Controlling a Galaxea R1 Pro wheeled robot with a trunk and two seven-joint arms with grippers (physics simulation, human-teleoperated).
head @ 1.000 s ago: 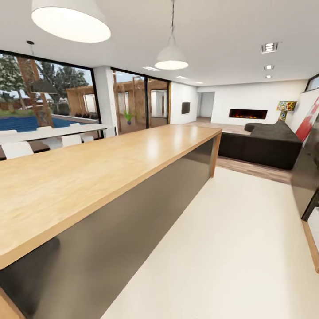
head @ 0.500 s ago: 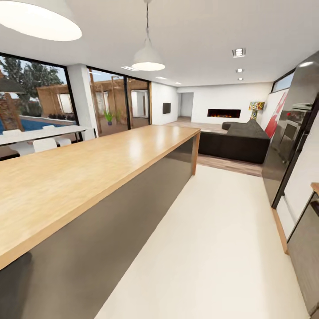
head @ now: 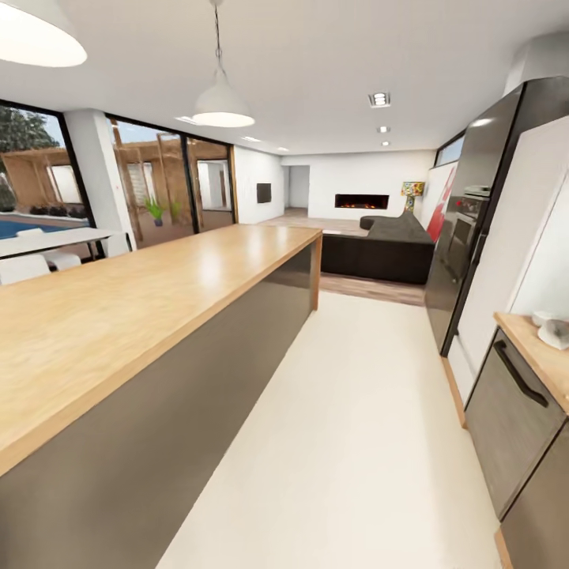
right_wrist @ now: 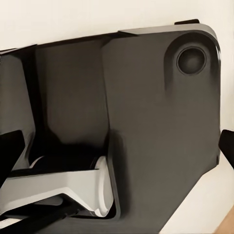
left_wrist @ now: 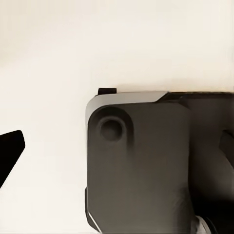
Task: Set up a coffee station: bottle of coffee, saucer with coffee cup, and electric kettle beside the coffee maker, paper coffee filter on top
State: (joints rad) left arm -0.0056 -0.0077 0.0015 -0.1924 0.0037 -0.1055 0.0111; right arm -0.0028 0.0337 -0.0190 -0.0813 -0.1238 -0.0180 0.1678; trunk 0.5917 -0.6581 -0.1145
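None of the coffee things can be made out for certain. A wooden countertop [head: 537, 356] on the right edge of the head view carries small white objects [head: 553, 328], cut off by the frame and too small to name. My left gripper [left_wrist: 117, 151] hangs open over the pale floor and my own dark base [left_wrist: 146, 165], a dark fingertip [left_wrist: 9, 156] at each side edge of the picture. My right gripper [right_wrist: 117, 146] is open too, with nothing between its fingers, above the same base [right_wrist: 146, 122].
A long wood-topped island [head: 142, 300] runs along the left. Pale floor [head: 356, 427] forms an aisle between it and the right-hand cabinets [head: 514, 411]. A tall dark fridge and oven unit [head: 474, 221] stands behind them. A dark sofa [head: 379, 253] and fireplace lie beyond.
The whole head view has swung to the right, so the camera turned. The right-hand cabinets, countertop and tall unit have come into the picture; the island has slid left.
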